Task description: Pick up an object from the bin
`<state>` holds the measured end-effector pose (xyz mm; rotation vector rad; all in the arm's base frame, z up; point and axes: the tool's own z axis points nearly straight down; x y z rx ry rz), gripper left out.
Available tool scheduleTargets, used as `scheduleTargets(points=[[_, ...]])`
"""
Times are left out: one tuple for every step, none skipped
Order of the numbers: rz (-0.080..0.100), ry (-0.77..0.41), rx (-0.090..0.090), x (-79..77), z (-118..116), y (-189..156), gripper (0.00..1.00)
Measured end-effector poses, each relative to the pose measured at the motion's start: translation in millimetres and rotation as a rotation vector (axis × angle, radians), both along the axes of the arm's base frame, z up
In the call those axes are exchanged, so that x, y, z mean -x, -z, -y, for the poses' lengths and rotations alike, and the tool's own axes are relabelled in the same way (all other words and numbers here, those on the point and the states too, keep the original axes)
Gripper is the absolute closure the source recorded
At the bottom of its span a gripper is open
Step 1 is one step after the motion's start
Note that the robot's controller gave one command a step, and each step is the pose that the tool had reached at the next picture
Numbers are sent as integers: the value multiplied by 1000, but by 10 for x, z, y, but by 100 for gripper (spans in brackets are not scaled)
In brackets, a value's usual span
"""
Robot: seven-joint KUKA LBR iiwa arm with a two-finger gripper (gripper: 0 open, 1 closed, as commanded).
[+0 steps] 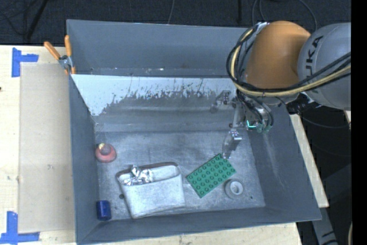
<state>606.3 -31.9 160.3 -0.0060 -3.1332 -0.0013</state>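
My gripper hangs under the orange cover at the right of the bin, its fingertip just above the upper right corner of a green studded plate. The plate lies flat and tilted on the bin floor. A small grey tape roll lies right of the plate's lower end. Nothing shows between the fingers.
A white cloth pouch with crumpled foil on its top left lies left of the plate. A pink round knob sits at the left, and a small blue cylinder in the front left corner.
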Motion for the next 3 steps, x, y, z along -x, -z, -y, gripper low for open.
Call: scheduleTargets(points=[[-6,-86,-1,890,180,763,0],[10,-88,2,833,182,707,100],[17,-136,1,738,168,-525,100]])
